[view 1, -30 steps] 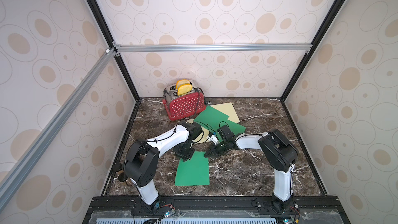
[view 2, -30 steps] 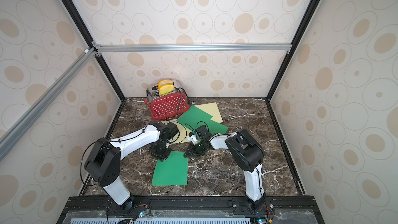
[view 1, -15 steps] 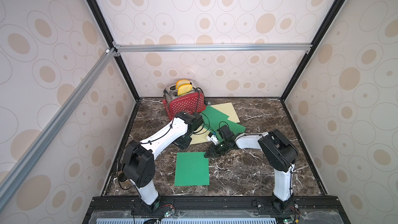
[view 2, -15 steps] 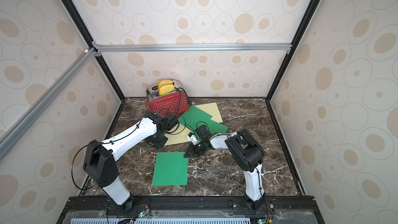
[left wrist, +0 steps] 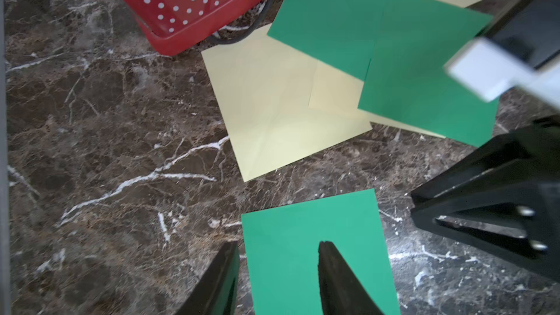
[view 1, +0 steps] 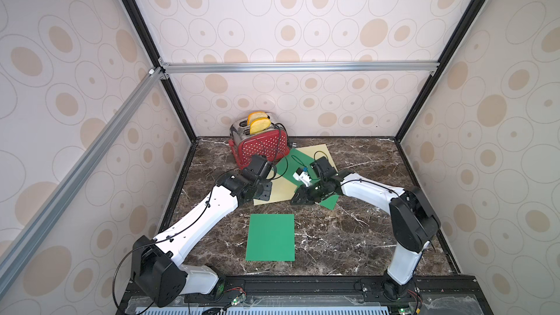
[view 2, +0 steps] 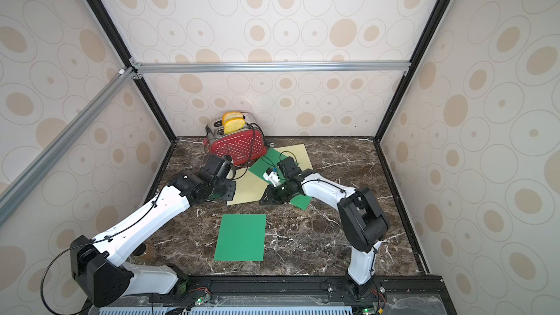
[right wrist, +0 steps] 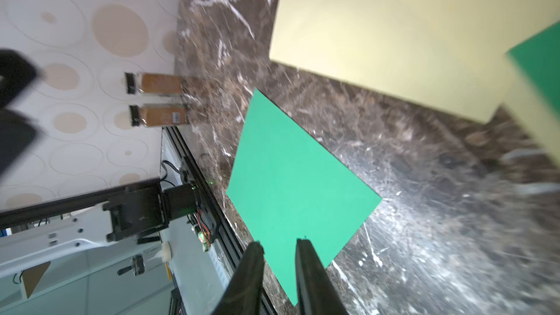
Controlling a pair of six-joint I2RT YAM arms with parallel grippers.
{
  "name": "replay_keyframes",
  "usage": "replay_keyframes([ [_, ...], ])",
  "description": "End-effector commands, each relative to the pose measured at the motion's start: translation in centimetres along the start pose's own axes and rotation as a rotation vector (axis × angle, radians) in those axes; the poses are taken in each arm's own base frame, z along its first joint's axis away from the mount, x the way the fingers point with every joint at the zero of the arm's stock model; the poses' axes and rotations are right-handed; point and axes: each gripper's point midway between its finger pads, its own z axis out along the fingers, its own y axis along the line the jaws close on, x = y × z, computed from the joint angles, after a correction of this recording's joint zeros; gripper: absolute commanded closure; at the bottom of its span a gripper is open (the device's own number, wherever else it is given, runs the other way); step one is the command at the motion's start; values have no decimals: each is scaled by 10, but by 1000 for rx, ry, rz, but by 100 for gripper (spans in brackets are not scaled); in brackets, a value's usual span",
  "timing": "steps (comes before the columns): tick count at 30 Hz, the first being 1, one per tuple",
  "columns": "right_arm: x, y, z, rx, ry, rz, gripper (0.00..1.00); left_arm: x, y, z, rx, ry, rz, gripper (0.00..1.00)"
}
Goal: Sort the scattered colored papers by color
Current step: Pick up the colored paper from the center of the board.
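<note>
On the marble tabletop [view 1: 348,231], the left gripper [left wrist: 277,245] hangs half open and empty near the red toaster [view 1: 260,146]. A lone green sheet [view 1: 270,237] lies front centre. Behind it, cream sheets [left wrist: 272,110] and green sheets [left wrist: 333,19] overlap. The right gripper [right wrist: 280,242], fingers narrowly parted, holds nothing.

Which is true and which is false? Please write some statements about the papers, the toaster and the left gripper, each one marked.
1. The red white-dotted toaster holds two yellow toast slices. True.
2. The lone green paper sheet lies on a cream sheet. False: it lies alone on the dark marble table.
3. The left gripper is shut on a paper. False: its jaws stand open and empty.
4. Beside the toaster, green paper sheets overlap pale cream-yellow paper sheets. True.
</note>
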Motion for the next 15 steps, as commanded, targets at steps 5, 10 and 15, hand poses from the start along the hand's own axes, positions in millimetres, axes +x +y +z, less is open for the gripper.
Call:
replay_keyframes([
  [5, -20, -130, -88, 358, -33, 81, 75, -24, -64, 42, 346, -52, -162, 54],
  [10, -37, -204, -125, 449, -76, 179, 77, -29, -86, 82, 397, -1, -219, 54],
  [15, -38, -231, -122, 458, -68, 226, 78, -33, -101, 121, 331, 81, -183, 54],
])
